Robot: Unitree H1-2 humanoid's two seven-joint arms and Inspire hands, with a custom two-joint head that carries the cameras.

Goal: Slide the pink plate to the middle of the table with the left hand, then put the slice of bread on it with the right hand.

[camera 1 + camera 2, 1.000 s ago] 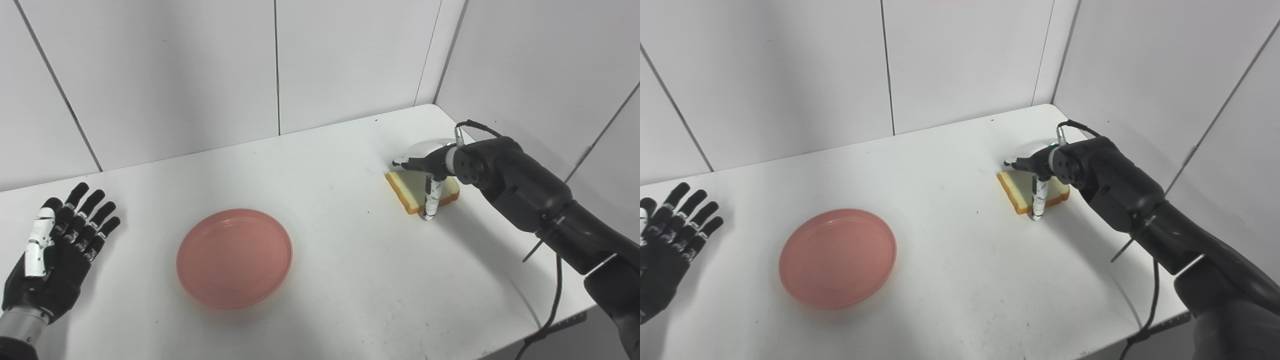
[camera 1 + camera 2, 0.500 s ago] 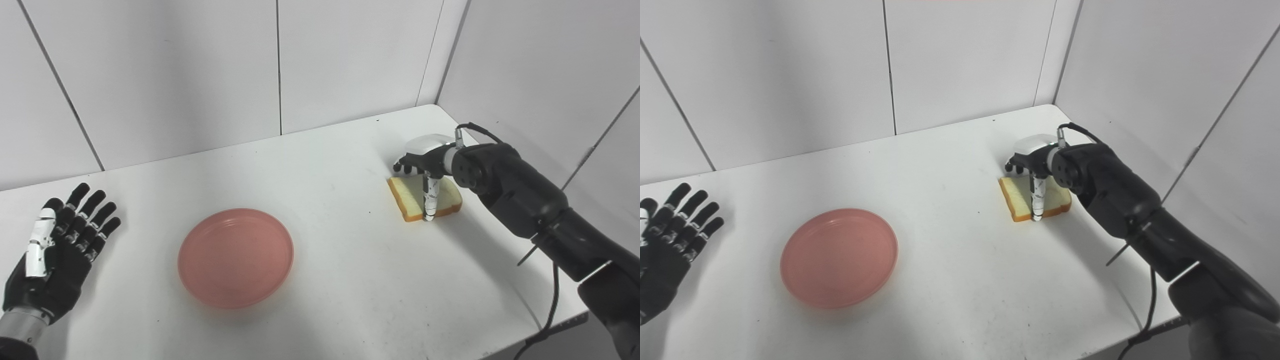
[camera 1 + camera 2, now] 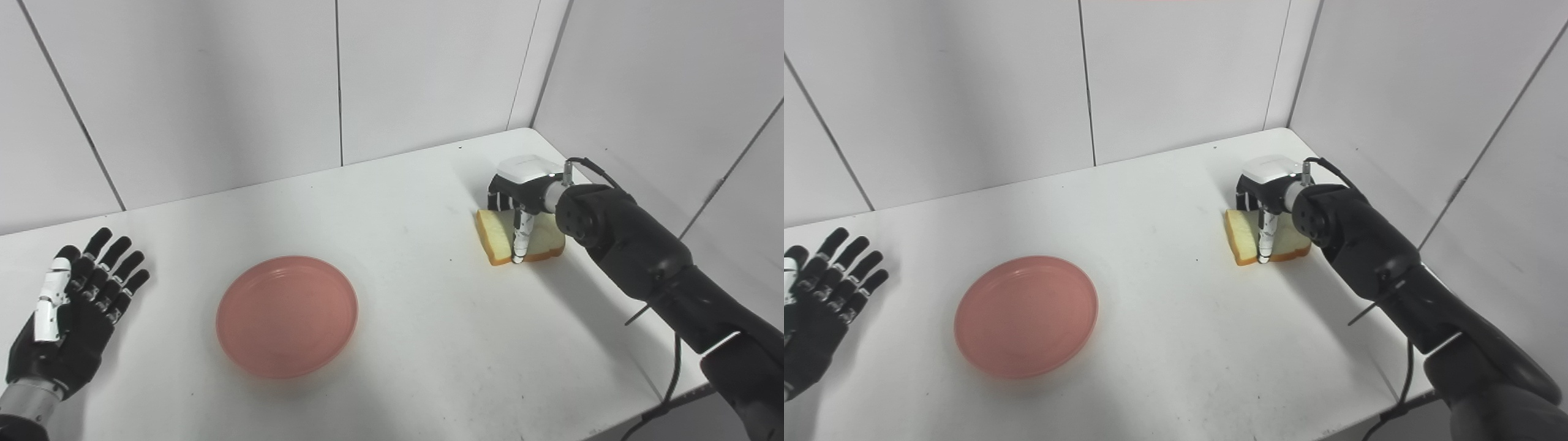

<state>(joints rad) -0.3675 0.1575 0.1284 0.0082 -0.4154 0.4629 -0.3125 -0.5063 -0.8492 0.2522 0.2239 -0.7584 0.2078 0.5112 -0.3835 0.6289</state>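
The pink plate (image 3: 286, 315) lies left of the table's middle, with nothing on it. The slice of bread (image 3: 495, 236) lies on the table at the far right. My right hand (image 3: 520, 191) stands over it, palm down. Its fingers (image 3: 499, 200) curl down on the bread's far edge and its thumb (image 3: 519, 242) presses the near edge, so the hand is pinched on the slice. My left hand (image 3: 73, 306) rests open and empty at the table's left edge, well apart from the plate.
The white table (image 3: 429, 343) is boxed in by white walls at the back and right, and the right wall stands close behind the bread. My right forearm (image 3: 649, 269) with its cable reaches in from the lower right.
My right hand is still palm down over the bread, and its fingers and thumb have closed on the slice's edges. The bread has shifted slightly. The left hand and plate stay put.
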